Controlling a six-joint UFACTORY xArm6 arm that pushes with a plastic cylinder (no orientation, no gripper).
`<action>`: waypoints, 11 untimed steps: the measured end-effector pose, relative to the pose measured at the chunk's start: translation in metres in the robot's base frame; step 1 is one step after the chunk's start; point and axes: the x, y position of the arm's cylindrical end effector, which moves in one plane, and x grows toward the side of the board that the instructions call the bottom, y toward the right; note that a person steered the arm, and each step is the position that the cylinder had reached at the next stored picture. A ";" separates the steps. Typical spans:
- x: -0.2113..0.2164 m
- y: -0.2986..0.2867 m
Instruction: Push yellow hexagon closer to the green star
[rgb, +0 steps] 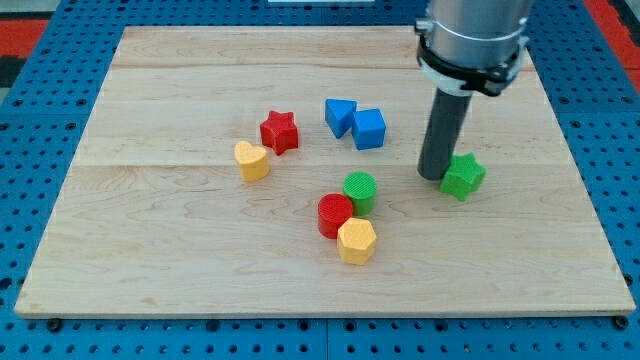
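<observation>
The yellow hexagon (356, 241) lies below the board's middle, touching a red cylinder (334, 214) at its upper left. The green star (463, 176) lies to the view's right of the middle. My tip (432, 177) stands right beside the green star's left side, touching or nearly touching it, well up and to the right of the yellow hexagon.
A green cylinder (360, 189) sits just above the red cylinder. A yellow heart-like block (251, 160) and a red star (280, 131) lie left of middle. A blue triangle-like block (339, 116) and a blue cube (369, 128) lie above the middle. The wooden board (150, 250) rests on blue pegboard.
</observation>
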 end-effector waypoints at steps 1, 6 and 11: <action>0.013 -0.014; 0.108 -0.125; 0.065 -0.077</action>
